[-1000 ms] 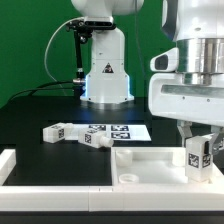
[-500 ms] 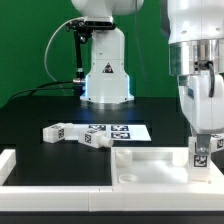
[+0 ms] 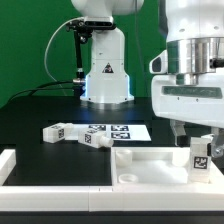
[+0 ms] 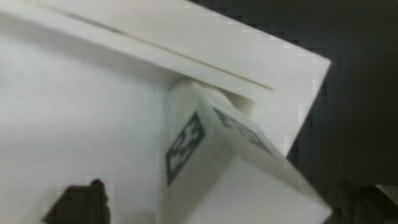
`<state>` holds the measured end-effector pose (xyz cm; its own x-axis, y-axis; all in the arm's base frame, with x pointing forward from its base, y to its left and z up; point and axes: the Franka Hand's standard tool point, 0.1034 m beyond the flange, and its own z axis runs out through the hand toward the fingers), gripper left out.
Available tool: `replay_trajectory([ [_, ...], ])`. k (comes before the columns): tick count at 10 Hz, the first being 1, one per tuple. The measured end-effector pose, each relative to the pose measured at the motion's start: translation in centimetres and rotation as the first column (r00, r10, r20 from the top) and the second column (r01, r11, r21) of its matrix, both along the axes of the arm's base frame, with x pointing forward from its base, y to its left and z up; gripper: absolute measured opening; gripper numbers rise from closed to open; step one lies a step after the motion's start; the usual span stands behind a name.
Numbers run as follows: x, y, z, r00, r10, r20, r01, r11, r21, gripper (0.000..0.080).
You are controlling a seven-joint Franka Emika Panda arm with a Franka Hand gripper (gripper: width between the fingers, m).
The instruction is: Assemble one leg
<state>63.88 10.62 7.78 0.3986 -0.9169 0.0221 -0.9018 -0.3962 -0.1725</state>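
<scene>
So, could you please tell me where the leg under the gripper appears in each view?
Exterior view: the leg stands upright at the exterior view's right, under the gripper, over the white panel.
Wrist view: the leg fills the centre, tag facing the camera.
Shared landmark: the white panel.

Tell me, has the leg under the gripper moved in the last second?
No. The leg has stayed in place on the white panel below it, judged against the panel's near rim.

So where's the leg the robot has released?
In the exterior view the leg stands upright at the far right, released from the gripper, on the right corner of the white panel. Two more legs lie beside the marker board.
</scene>
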Motion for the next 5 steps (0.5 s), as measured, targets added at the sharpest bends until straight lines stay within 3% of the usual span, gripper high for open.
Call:
replay_trajectory([
  [4, 0.04, -0.27, -0.01, 0.980, 0.201, 0.002, -0.201, 0.979, -0.046, 0.0649],
  [5, 0.13, 0.49, 0.00, 0.876, 0.481, -0.027, -0.480, 0.869, -0.118, 0.0649],
])
